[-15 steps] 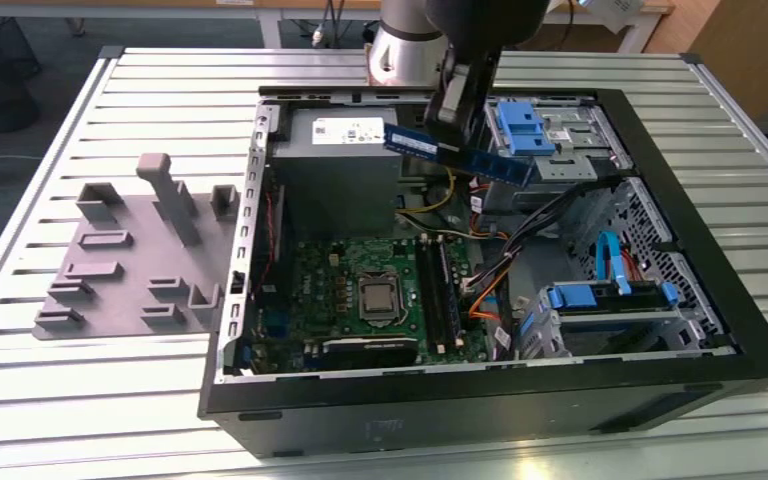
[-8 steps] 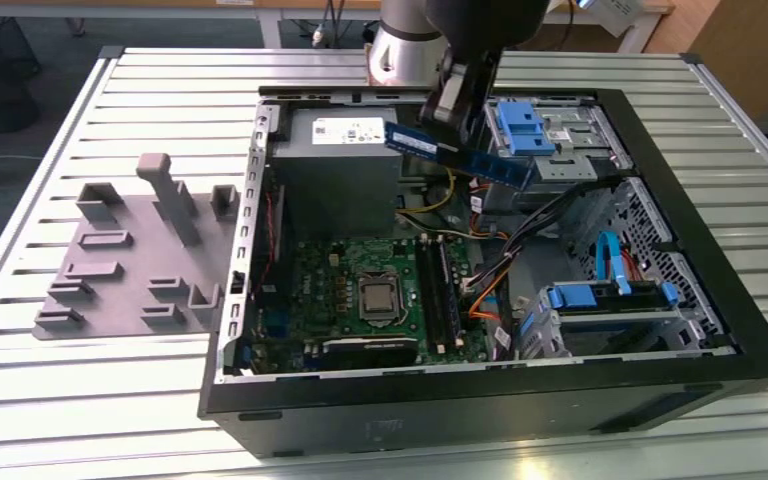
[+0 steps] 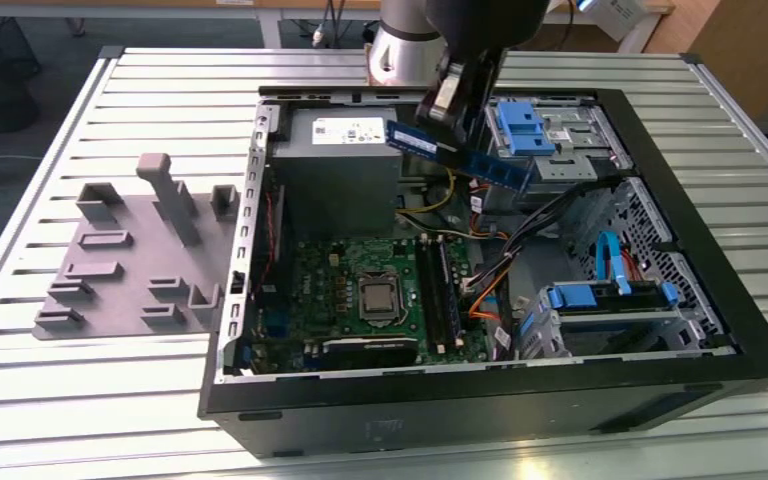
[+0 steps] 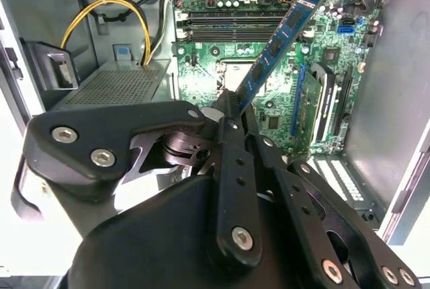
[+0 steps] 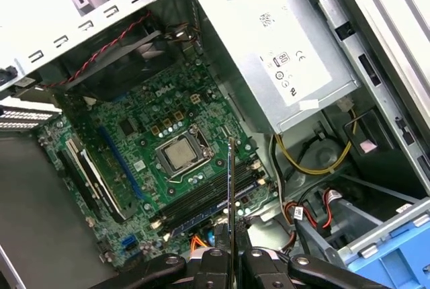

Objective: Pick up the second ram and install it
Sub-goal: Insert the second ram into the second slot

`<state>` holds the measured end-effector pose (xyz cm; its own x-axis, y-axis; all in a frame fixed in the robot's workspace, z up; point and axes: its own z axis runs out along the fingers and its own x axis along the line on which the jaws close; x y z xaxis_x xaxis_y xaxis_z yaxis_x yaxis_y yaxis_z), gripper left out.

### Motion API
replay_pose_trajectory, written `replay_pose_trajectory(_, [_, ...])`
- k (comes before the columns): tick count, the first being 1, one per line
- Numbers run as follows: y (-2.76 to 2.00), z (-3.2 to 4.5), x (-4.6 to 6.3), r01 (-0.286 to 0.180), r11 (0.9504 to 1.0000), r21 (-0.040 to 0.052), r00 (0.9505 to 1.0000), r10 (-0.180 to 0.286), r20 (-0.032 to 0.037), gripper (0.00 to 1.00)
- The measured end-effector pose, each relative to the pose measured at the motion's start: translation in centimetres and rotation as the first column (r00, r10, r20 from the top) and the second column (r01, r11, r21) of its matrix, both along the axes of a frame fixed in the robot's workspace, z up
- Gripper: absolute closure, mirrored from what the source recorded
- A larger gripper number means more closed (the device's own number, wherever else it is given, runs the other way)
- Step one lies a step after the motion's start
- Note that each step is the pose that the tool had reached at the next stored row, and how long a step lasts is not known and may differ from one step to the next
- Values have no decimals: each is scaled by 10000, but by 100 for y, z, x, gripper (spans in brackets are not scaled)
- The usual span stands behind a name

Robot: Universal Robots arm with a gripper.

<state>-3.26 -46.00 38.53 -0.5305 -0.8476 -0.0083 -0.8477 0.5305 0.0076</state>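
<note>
The second ram (image 3: 471, 160) is a long blue stick with black chips, held in the air above the open computer case, over the gap between the power supply and the drive bays. My gripper (image 3: 442, 125) is shut on it near its middle. In the second wrist view the black fingers (image 4: 228, 134) clamp the second ram (image 4: 275, 47), which slants out over the green motherboard (image 4: 222, 74). In the first wrist view the second ram (image 5: 230, 188) appears edge-on, standing up from my gripper (image 5: 230, 261) above the long memory slots (image 5: 201, 201) beside the silver processor (image 5: 180, 154).
The black case (image 3: 491, 400) lies open on a slatted white table (image 3: 91, 400). Inside are the grey power supply (image 3: 337, 160), yellow and black cables (image 3: 464, 215) and blue drive brackets (image 3: 598, 300). A grey plastic tray with upright posts (image 3: 131, 260) sits at the exterior view's left.
</note>
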Motion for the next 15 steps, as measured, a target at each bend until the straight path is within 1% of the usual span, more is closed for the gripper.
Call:
replay_pose_trajectory(8, [0, -3, 0, 498, 9988, 1, 9988, -498, 0, 86])
replay_pose_trajectory(15, [0, -6, 0, 938, 9956, 1, 9956, -938, 0, 86])
